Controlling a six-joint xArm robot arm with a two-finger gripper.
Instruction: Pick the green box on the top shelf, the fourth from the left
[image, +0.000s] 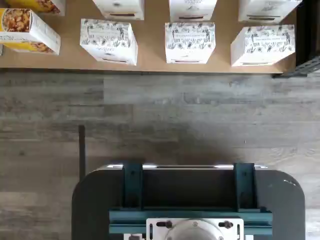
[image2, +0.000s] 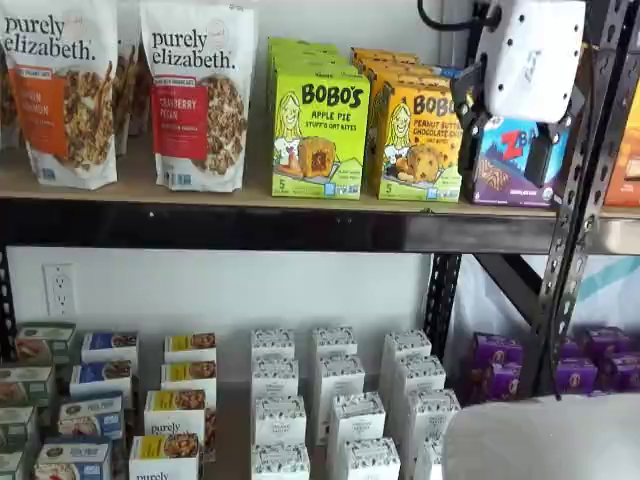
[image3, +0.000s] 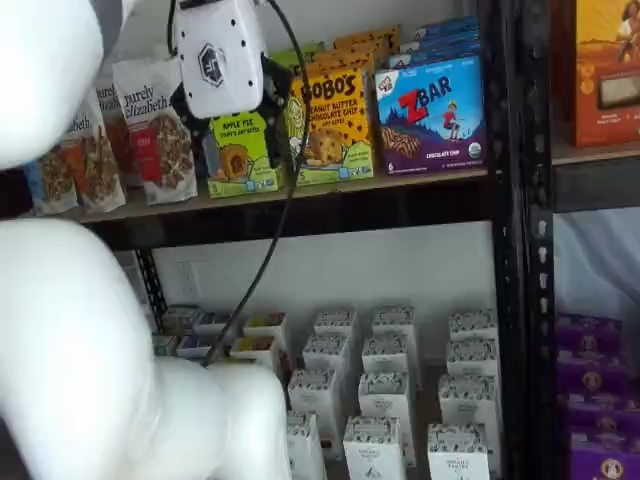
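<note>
Green box (image2: 319, 140): lime-green carton, black "BOBO'S" on top, "APPLE PIE stuff'd oat bites" below, cartoon girl at left, filled oat bite pictured in the middle. It stands upright at the front edge of the top shelf (image2: 250, 228), a tan board with a black front beam. More green cartons line up behind it. A purely elizabeth cranberry pecan bag (image2: 200, 95) is just to its left, the yellow-orange Bobo's peanut butter box (image2: 418, 140) touches or nearly touches its right side

Claw (image2: 510, 140): white body in front of the blue ZBAR box (image2: 505, 160), off to the right of the green box, not touching it. Black fingers hang at either side below the body with a clear gap between them, so spread, nothing held

Hidden / hard to read:
- in a shelf view the claw body (image3: 220, 60) covers the top half of the green box (image3: 240, 155); only "APPLE PIE" and the bite picture show
- a black cable (image3: 285, 200) crosses the shelf front
- a blurred white arm (image3: 90, 340) fills the near left of that view and blocks the lower-shelf goods there
- wrist view shows no green box, only a dark mount with the claw's spread fingers, grey plank floor (image: 160, 110) and white patterned boxes (image: 190, 42) on a lower board
- small print on the green box is too fine to read
</note>
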